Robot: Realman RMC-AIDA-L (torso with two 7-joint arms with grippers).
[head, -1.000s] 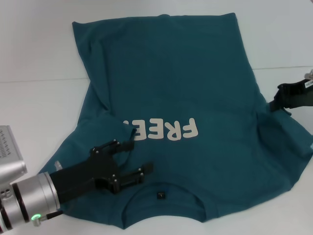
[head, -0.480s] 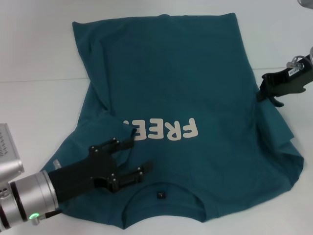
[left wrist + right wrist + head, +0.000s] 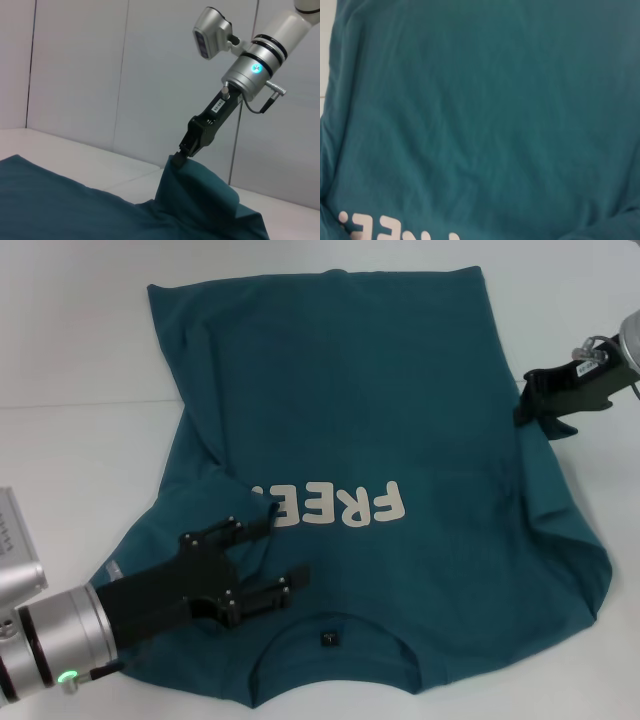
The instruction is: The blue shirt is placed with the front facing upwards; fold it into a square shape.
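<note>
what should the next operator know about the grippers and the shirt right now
Right gripper: jaws shut on the blue shirt, lifting its right sleeve side off the table.
Left gripper: jaws open, low over the shirt's left shoulder near the collar, holding nothing.
Done: left sleeve already lies folded inward beside the FREE lettering.
Left: lay the right side over, then fold lengthwise into a square.

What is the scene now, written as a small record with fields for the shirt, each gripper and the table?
shirt: blue shirt lies front up on the table, letters "FREE" showing, left sleeve already folded over the chest
right gripper: right gripper shut on the shirt's right edge, lifting the cloth into a peak
left gripper: left gripper open, above the shirt's left shoulder near the collar, holding nothing
table: white table
</note>
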